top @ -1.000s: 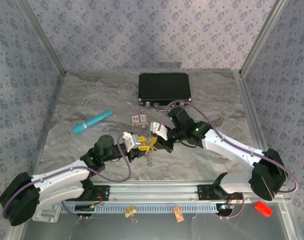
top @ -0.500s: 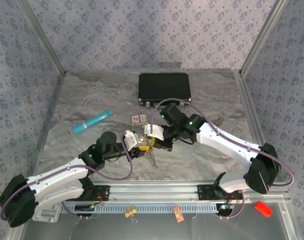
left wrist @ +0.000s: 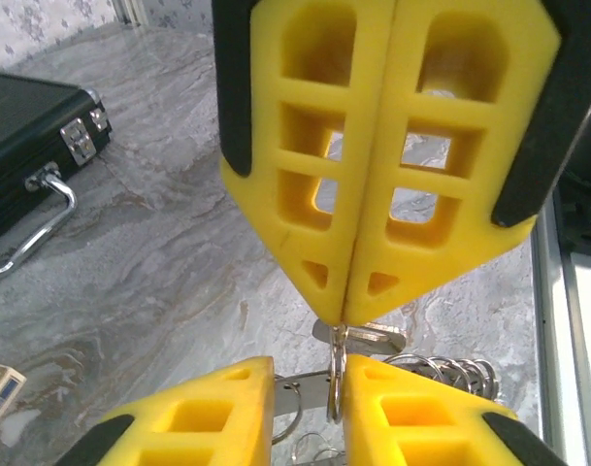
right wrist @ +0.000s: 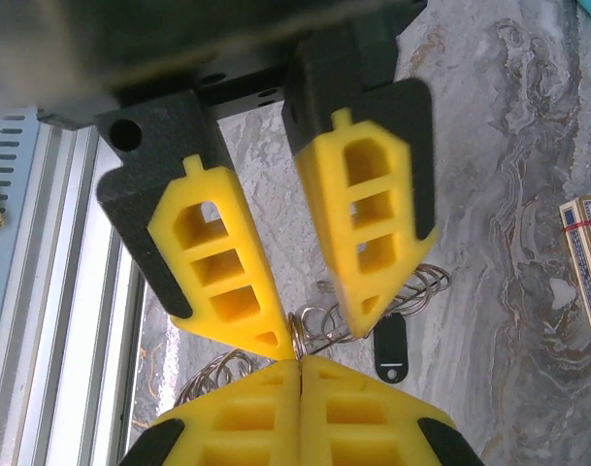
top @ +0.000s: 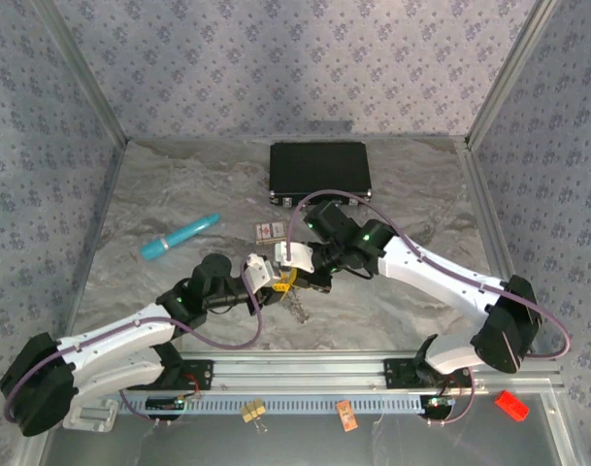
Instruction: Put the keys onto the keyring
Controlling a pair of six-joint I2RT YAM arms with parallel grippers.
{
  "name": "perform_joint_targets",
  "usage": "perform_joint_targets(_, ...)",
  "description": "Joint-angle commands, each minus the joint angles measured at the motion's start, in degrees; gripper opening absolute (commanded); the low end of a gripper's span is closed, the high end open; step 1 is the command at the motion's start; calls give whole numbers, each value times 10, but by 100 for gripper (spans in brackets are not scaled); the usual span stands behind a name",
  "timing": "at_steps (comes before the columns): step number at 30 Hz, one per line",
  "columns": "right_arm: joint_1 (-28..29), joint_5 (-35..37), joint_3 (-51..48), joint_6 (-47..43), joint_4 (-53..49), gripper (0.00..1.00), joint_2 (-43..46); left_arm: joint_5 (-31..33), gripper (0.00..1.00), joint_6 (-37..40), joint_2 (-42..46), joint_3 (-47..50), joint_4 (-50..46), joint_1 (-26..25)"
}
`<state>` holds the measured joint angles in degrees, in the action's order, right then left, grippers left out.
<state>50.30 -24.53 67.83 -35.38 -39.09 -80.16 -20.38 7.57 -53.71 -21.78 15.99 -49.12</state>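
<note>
The keyring (left wrist: pixel 335 388) is shiny metal; the table (left wrist: pixel 179 272) looks like polished grey marble.

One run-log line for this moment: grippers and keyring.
right gripper: shut on thin silvery metal keyring | left gripper: open, straddling that keyring | tip to tip over grey marbled table

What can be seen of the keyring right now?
The keyring is a thin, silvery metal loop, seen almost edge-on from the left wrist. One end is pinched between the tips of the shut right gripper. The left gripper straddles its free end with fingers apart, and contact there is unclear. More metal rings lie behind it.
</note>
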Motion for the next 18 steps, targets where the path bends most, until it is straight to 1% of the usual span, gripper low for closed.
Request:
perform_joint_targets(1,1,-2,-12,14,13,0,-2,-20,15,8,-4,-11,-4,1)
perform_joint_targets(5,0,-5,-15,21,18,0,-1,-24,2,10,-7,-12,-5,1)
perform_joint_targets(6,0,-4,-15,22,19,0,-1,-24,0,10,-7,-12,-5,1)
perform_joint_targets(12,-12,24,-31,59,16,0,1,-18,0,11,2,-9,-5,1)
perform_joint_targets(16,-19,52,-50,81,13,0,-1,-2,0,12,14,1,6,1)
perform_joint_targets(18,-20,55,-58,90,14,0,-2,7,0,12,19,6,15,1)
